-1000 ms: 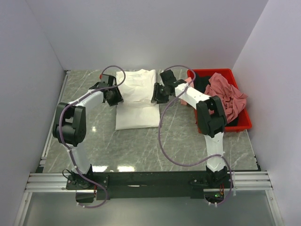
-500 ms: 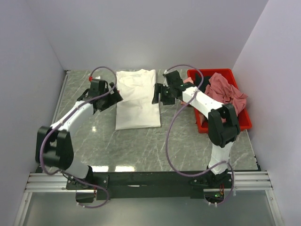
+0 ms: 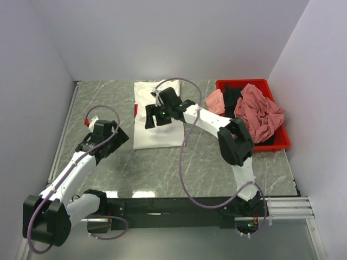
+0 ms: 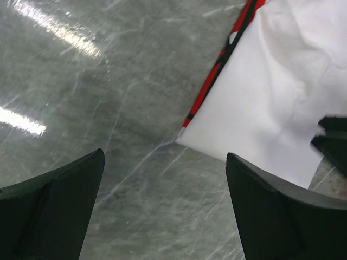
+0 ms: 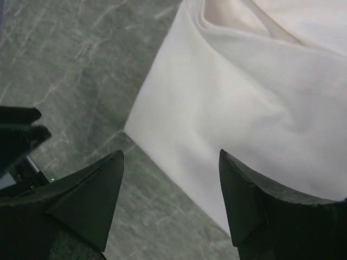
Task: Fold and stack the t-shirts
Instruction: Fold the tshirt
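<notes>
White shirt folded on the counter, both end effectors wide and empty.

From above, the white shirt (image 3: 160,135) lies as a folded rectangle at the middle back of the counter (image 3: 179,168). The right end effector (image 3: 150,118) hangs over its left half and the left end effector (image 3: 116,140) is just off its left side, while a rose shirt (image 3: 260,108), a pink shirt (image 3: 215,100) and a black shirt (image 3: 233,96) lie heaped in the red bin (image 3: 276,138). At the left wrist, the end effector (image 4: 164,157) is spread wide over bare counter, facing the shirt's (image 4: 271,92) near left corner, where a red print strip (image 4: 217,76) peeks out. At the right wrist, the end effector (image 5: 171,154) gapes wide over that same corner of the shirt (image 5: 244,97). The cloth looks light and limp and would likely sag open if lifted at one point, so pinch all layers at the edge corners.
</notes>
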